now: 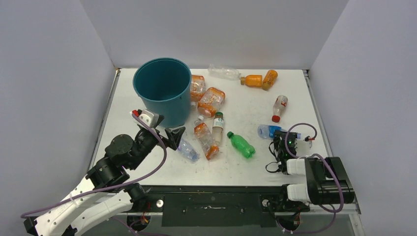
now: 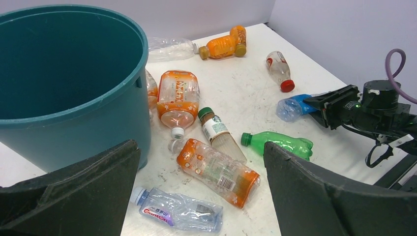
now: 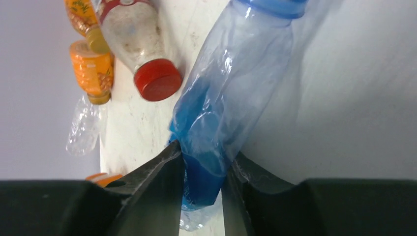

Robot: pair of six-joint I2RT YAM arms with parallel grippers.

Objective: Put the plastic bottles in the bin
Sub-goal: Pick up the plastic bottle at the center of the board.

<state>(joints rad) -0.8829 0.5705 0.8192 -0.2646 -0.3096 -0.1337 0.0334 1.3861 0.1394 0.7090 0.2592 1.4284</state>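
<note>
1. Right wrist view: right gripper [image 3: 201,164] jaws clamped on blue bottle [image 3: 236,93], pinching its crumpled body.
2. Bottle sits at table [image 1: 295,88] right side, well apart from bin [image 1: 169,113].
3. Thin wall buckles easily, I judge: lift slowly, clear the other bottles [image 1: 211,101], release over the bin mouth.
4. Left gripper [image 1: 175,133] jaws wide apart, empty, beside bin.
5. Hidden: bottle's end behind the fingers; bin floor.

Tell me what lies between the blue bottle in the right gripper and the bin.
Along the table, the green bottle, a green-capped bottle and orange-labelled bottles lie between the blue bottle and the bin. All lie flat, so a lifted carry probably clears them.
</note>
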